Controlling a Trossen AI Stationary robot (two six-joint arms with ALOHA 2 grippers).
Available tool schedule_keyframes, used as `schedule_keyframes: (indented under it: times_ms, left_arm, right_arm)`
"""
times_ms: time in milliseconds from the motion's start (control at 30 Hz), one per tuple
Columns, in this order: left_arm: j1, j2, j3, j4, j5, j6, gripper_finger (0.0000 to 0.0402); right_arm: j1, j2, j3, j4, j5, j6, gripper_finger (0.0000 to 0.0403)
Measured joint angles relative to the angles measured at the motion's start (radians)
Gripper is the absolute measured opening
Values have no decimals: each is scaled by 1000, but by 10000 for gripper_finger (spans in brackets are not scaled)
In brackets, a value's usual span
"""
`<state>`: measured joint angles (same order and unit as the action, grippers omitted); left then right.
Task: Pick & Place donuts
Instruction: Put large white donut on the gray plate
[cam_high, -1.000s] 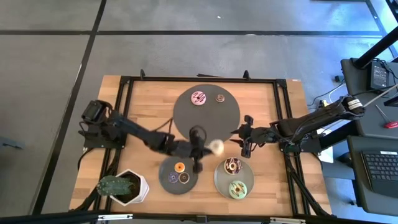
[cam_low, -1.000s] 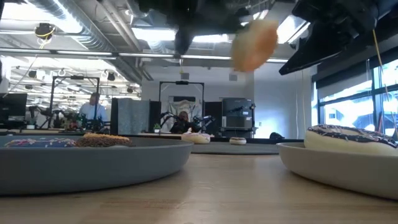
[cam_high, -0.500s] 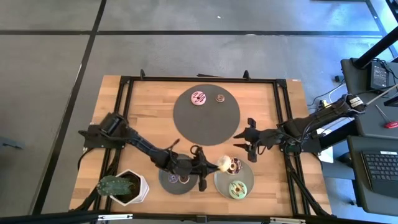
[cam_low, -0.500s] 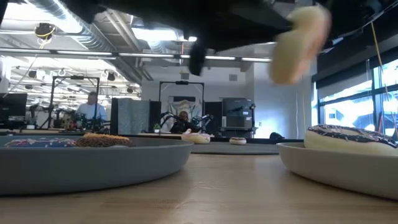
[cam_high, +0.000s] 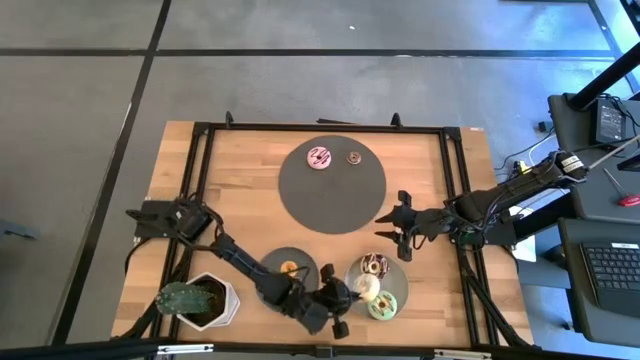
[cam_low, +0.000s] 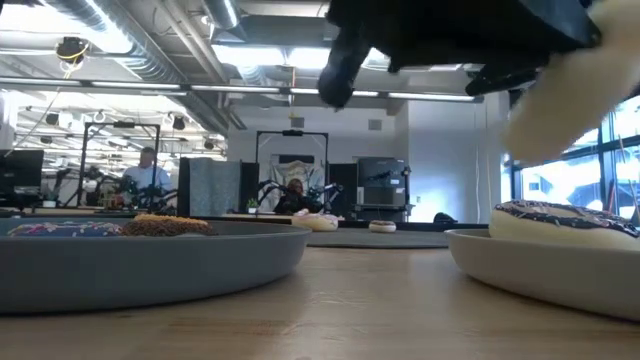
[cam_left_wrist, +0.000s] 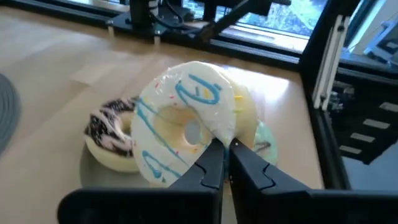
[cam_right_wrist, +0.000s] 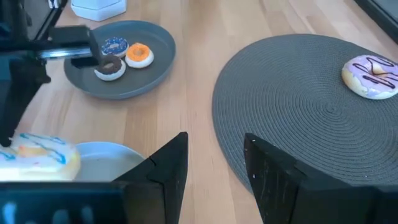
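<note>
My left gripper (cam_high: 347, 293) is shut on the white donut with blue icing lines (cam_left_wrist: 185, 127) and holds it over the right grey plate (cam_high: 398, 283). On that plate lie the chocolate-sprinkled donut (cam_left_wrist: 112, 127) and the green donut (cam_high: 381, 305). The left grey plate (cam_right_wrist: 155, 43) carries the mini orange (cam_right_wrist: 138, 54), brown (cam_right_wrist: 111, 66) and blue (cam_right_wrist: 114, 45) donuts. The pink donut (cam_high: 319, 156) and another small brown one (cam_high: 353, 157) rest on the round dark mat (cam_high: 332, 195). My right gripper (cam_high: 400, 238) hangs open over the table, right of the mat. My left gripper pinches the white donut's ring (cam_left_wrist: 219, 138) between its two fingers at one spot on the rim. The donut stands tilted, nearly on edge, beyond the fingertips. It is lifted clear, just above the chocolate-sprinkled donut (cam_low: 565, 220) and the plate.
A potted cactus in a white pot (cam_high: 197, 299) stands at the near left corner. A black frame (cam_high: 200, 180) runs round the table top. Bare wood lies left of the mat and between the mat and the plates.
My left gripper, shut on the white donut, has carried it toward the near edge and to the right, from the gap between mat and plates to above the right plate, and somewhat lower. The arm now stretches across the left plate.
</note>
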<state>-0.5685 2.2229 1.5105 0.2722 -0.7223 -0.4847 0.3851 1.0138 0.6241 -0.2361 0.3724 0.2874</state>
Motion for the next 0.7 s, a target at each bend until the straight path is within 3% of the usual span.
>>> schedule_keyframes:
  times_ms: [267,700]
  left_arm:
    - [-2,69,14,-5,-28,-35,8]
    - [7,73,13,-108,-8,-36,18]
  right_arm:
    - [0,0,0,-1,0,0,158]
    - [0,0,0,-1,0,0,158]
